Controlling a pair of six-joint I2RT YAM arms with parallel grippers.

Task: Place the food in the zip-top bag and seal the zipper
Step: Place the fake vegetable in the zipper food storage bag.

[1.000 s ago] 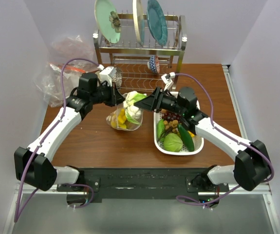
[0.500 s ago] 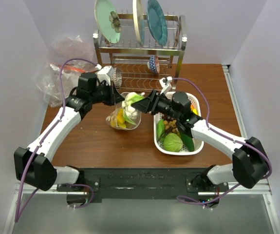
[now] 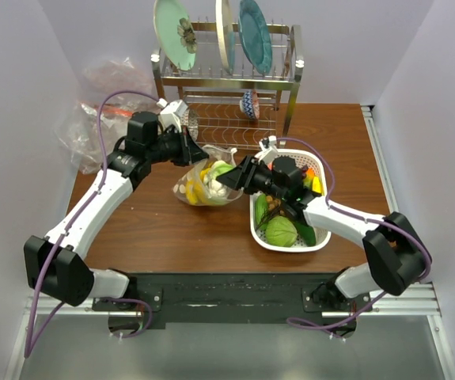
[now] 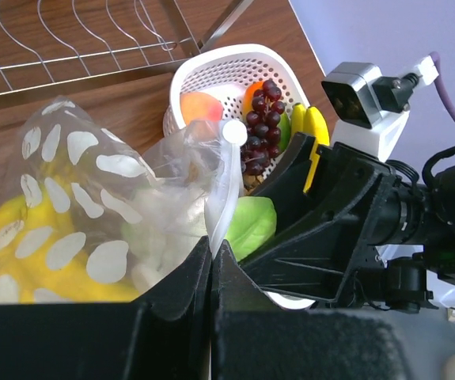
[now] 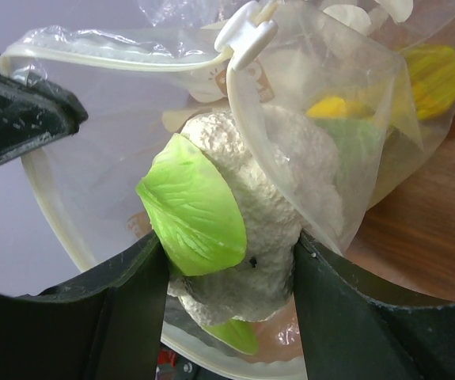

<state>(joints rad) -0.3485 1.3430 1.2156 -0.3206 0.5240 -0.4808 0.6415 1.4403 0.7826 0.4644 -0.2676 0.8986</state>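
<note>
Polka-dotted clear plastic zip-top bag (image 3: 197,188) is seen on the brown tabletop (image 3: 148,229) between left claw (image 3: 194,152) and right claw (image 3: 225,179). Its rim is clamped by the left claw. A pale green-white toy cauliflower (image 5: 239,214), clamped by the right claw, should be pushed past the zipper (image 5: 116,62).

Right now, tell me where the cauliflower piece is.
The cauliflower piece is held by the right gripper at the open mouth of the zip-top bag, mid-table in the top view, left of the white basket.

Zip-top bag (image 4: 69,158) clear glossy plastic; table (image 3: 156,229) smooth wood; dish rack (image 3: 158,83) shiny metal.
</note>
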